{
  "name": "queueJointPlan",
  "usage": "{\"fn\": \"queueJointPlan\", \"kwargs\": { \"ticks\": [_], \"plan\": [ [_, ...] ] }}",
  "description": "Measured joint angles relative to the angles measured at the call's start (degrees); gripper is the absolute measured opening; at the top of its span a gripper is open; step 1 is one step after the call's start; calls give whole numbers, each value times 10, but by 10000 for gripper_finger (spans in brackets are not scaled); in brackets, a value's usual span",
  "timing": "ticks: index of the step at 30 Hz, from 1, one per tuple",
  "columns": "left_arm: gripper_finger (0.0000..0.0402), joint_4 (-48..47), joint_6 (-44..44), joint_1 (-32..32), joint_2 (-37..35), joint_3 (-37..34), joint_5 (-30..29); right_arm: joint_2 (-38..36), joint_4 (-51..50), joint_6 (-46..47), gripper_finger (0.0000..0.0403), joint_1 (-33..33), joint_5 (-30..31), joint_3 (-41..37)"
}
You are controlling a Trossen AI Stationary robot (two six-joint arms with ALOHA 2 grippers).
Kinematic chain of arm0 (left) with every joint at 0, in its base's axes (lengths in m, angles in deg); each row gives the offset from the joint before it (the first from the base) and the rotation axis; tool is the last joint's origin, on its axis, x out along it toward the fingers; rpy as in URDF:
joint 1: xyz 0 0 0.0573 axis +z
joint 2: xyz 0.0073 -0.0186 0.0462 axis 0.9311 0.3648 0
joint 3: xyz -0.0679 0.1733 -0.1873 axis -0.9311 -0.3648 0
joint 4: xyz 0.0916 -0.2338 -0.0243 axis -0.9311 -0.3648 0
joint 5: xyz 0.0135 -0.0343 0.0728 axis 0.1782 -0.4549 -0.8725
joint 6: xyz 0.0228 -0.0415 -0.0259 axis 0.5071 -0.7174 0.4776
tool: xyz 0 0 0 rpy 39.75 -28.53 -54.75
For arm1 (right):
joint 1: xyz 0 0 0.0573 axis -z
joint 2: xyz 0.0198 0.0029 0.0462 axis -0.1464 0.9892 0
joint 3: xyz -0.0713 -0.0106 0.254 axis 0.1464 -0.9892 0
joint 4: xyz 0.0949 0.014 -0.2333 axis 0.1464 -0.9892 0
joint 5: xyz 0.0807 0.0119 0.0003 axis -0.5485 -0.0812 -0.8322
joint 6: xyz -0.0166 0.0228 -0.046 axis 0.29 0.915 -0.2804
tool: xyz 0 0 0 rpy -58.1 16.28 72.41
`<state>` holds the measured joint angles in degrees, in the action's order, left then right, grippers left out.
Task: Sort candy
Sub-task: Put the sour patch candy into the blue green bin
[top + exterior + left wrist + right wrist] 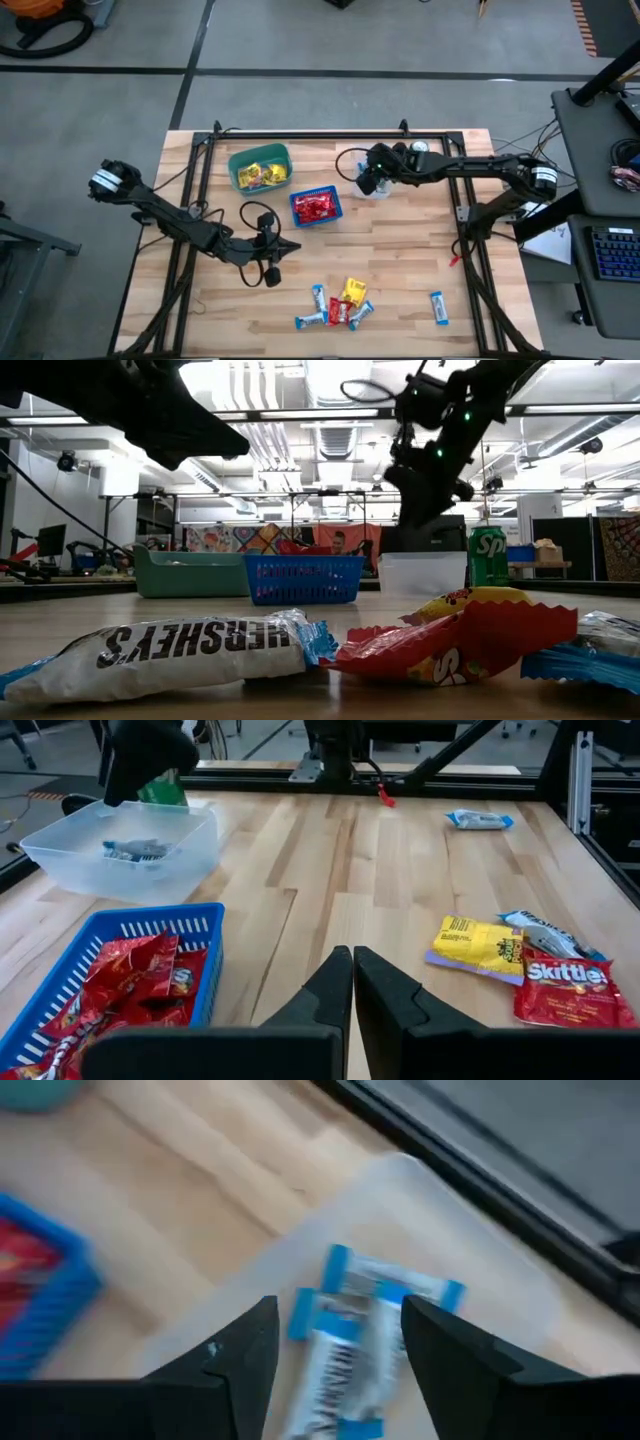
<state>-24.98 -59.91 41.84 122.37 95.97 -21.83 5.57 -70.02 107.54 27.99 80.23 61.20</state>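
My right gripper [366, 184] hangs open above the clear bin [384, 190] at the table's far middle. In the right wrist view its fingers [340, 1316] stand wide apart over blue-and-white candy bars [385, 1288] lying in the bin; one bar [340, 1370] is blurred. My left gripper [292, 248] is shut and holds nothing, over bare table left of centre [352, 982]. A pile of loose candy [336, 306] lies near the front edge: red [568, 988], yellow [474, 944] and blue-and-white pieces. One blue-and-white bar [437, 307] lies apart to the right.
A green basket [260, 168] holds yellow candy and a blue basket [316, 207] holds red candy, both at the far middle left. A green drink can [488, 555] stands beside the clear bin. A black frame [330, 132] edges the table's far side.
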Motion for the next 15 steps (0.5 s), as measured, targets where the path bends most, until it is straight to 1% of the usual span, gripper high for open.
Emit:
{"fn": "queueJointPlan", "kwargs": {
  "ticks": [2, 4, 6, 8, 9, 11, 15],
  "plan": [
    [0, 0, -1, 0, 0, 0, 0, -6, 0, 1, 206, -7, -45, 8],
    [0, 0, -5, -1, 0, 0, 0, -12, 3, 13, 206, -21, -111, 16],
    [0, 0, -15, -1, 0, 0, 0, -17, 5, 39, 204, -43, -202, 27],
    [0, 0, -25, -1, 0, 0, 3, -18, 7, 67, 201, -77, -297, 39],
    [0, 0, -26, -1, 0, 0, 6, -18, 7, 94, 199, -98, -335, 42],
    [0, 0, -26, -1, 0, 0, 13, -18, 2, 162, 195, -144, -372, 44],
    [0, 6, -26, -1, 0, 0, 15, -18, -18, 282, 187, -240, -379, 45]
  ]
}}
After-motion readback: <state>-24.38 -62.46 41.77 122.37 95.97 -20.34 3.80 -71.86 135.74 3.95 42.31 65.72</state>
